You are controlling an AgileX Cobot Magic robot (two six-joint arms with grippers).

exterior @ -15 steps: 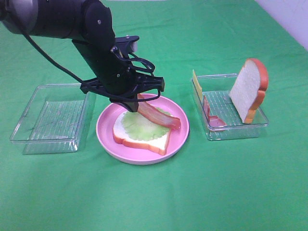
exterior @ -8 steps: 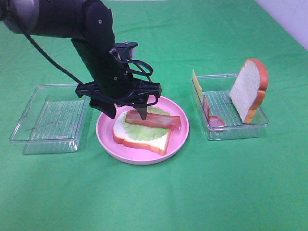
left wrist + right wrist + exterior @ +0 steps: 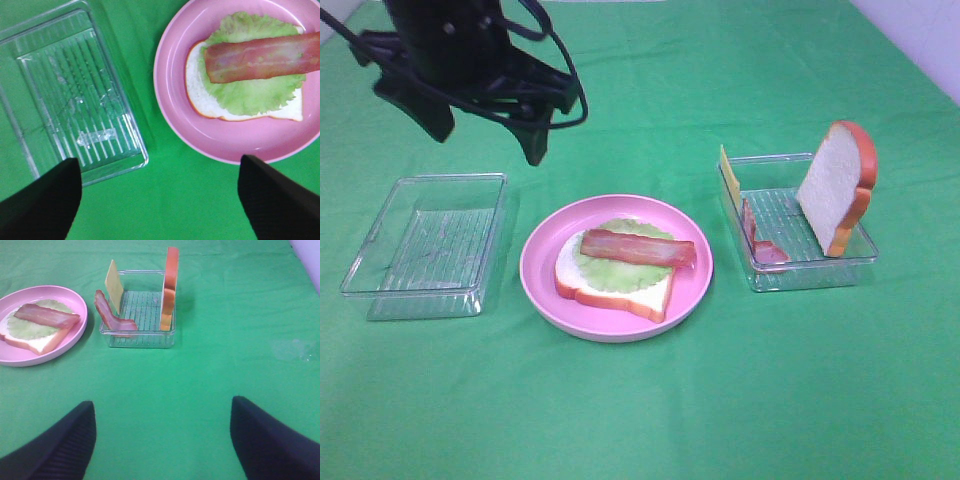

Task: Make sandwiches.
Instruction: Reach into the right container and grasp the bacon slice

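Note:
On the pink plate (image 3: 535, 268) lies the started sandwich: a white bread slice (image 3: 612, 288), a green lettuce leaf (image 3: 616, 264) and a red-brown bacon strip (image 3: 638, 248) flat on top. My left gripper (image 3: 487, 135) hangs open high above the table, up and left of the plate, holding nothing. In the left wrist view the bacon (image 3: 260, 55) and lettuce (image 3: 250, 95) lie at the upper right. My right gripper (image 3: 162, 440) stands open and empty over bare cloth, well short of the tray holding the second bread slice (image 3: 170, 287), cheese square (image 3: 114, 285) and a red-pink strip (image 3: 110, 315).
An empty clear tray (image 3: 425, 245) sits left of the plate. Right of the plate stands the clear tray (image 3: 800, 262) with the upright bread slice (image 3: 837, 185), cheese (image 3: 728, 172) and strip (image 3: 760, 235). Green cloth covers the table.
My left gripper opened and let the bacon strip drop flat onto the lettuce, then rose up and to the left, away from the plate. The right side has not changed.

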